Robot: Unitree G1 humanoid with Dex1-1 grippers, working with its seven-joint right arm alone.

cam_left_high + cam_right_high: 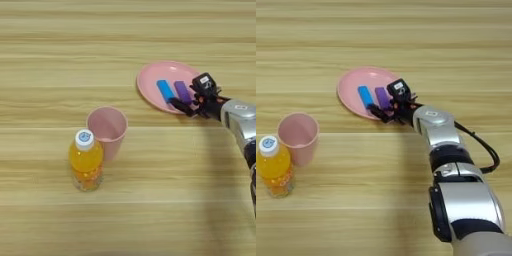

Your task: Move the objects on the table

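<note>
A round pink plate point(150, 80) lies on the table point(60, 50) right of centre, with a blue block point(165, 90) and a purple block point(182, 91) side by side on it. My right gripper point(191, 93) reaches in from the right over the plate's near right rim. It is open, one black finger point(180, 105) at the blue block's near end and the other at the purple block's far right side. A pink cup point(107, 131) stands upright left of centre. Just in front of the cup stands an orange-juice bottle point(86, 161) with a white cap.
The silver forearm point(443, 145) runs from the bottom right up to the plate, with a black cable point(483, 150) looping on its right side. Bare wood stretches across the far side and the left.
</note>
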